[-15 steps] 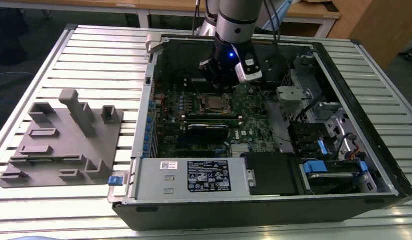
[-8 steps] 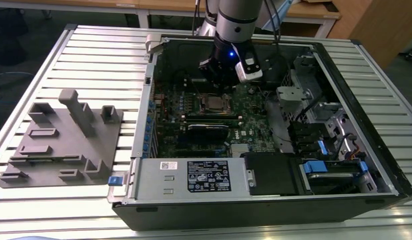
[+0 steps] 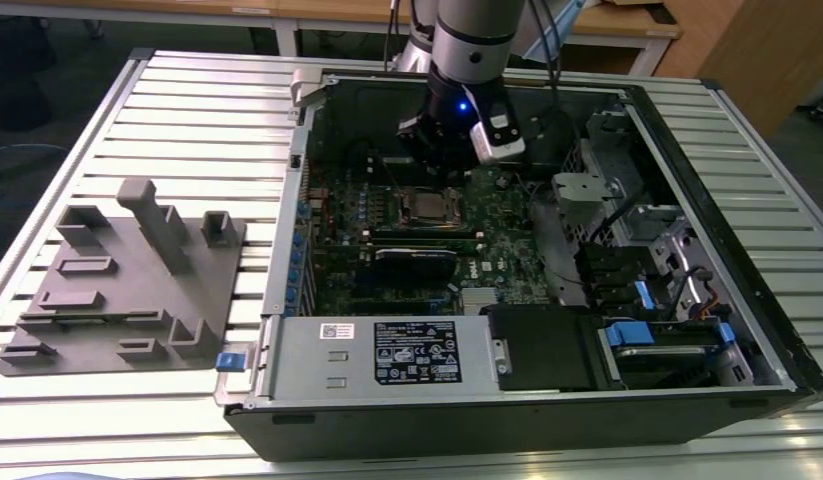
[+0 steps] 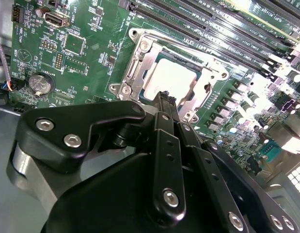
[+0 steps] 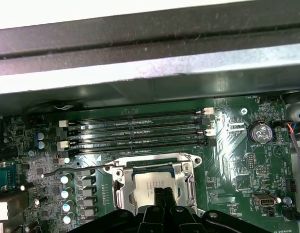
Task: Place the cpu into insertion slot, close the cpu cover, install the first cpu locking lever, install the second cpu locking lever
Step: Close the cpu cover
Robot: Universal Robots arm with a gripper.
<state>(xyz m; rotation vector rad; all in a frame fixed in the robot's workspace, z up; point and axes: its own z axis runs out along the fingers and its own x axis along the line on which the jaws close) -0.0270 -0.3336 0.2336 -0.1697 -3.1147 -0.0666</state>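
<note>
The gripper's [image 4: 164, 97] two black fingers were pressed together with nothing between them, the tips hovering just over the edge of the cpu [image 5: 150, 182]. That chip, a flat square with a pale, matte silver-grey top, sat down in the insertion slot [image 5: 196, 160]. The cpu cover [image 4: 140, 63], a thin shiny stamped-metal frame with a window cut-out, lay flat around it so the chip's top showed through. A thin wire lever [image 5: 72, 168] ran out from one side of the socket across the green motherboard [image 5: 232, 165]; I couldn't tell if it was latched.

Just beyond the socket ran four long, narrow black memory slots [image 5: 135, 128], and a round silvery coin cell [image 5: 260, 131] sat off near the board's edge.

In the exterior view the grey arm [image 3: 471, 40] came down into an open black PC case [image 3: 518, 425] lying on a ribbed metal table [image 3: 198, 110]. A blocky grey plastic fixture [image 3: 118, 270] rested on the table at the exterior view's left.
</note>
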